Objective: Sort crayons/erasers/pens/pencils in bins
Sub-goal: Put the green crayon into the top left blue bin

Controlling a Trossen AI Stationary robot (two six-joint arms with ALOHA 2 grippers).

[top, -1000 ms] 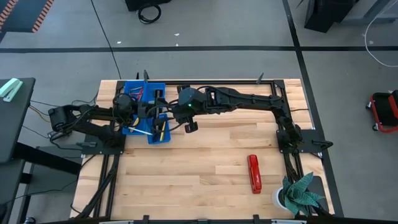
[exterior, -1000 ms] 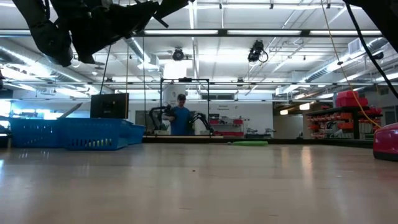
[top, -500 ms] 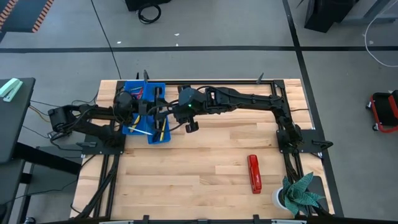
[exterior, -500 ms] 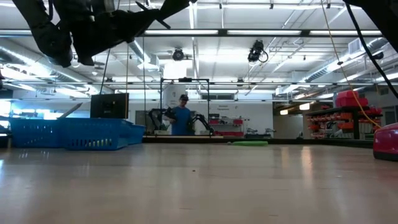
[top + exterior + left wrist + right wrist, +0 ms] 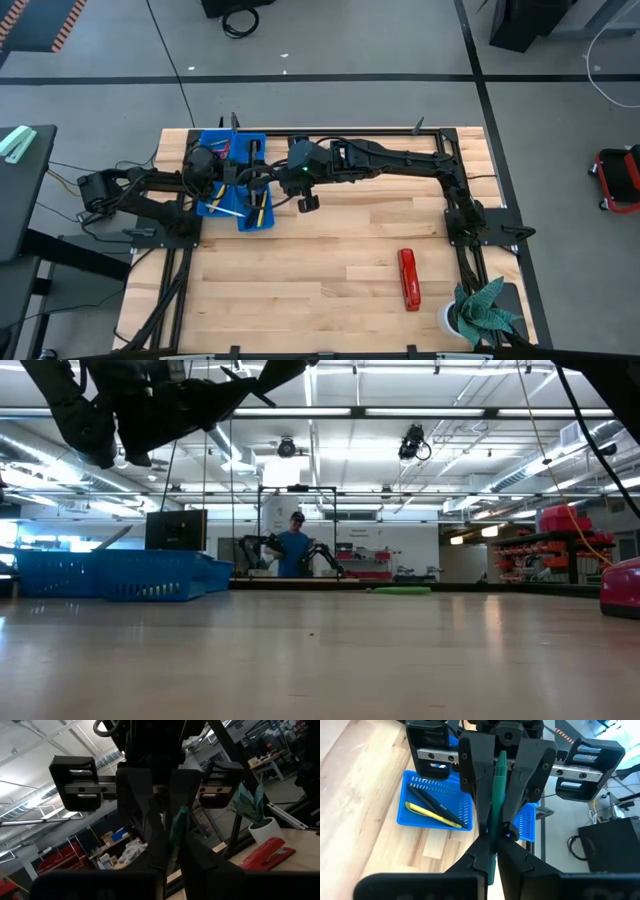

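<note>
Green crayon high above the tabletop, pinched in right gripper and, seemingly, left gripper too. Release one side fully before lowering.

Even, bright overhead light across pale wooden tabletop in high view; shadows soft and short. Low view: rows of ceiling strip lights glare white, near tabletop blurred, dark arms silhouetted at top. Left wrist view dim, backlit, close fingers out of focus. Right wrist view well lit, bright-blue plastic bin sharp.
</note>
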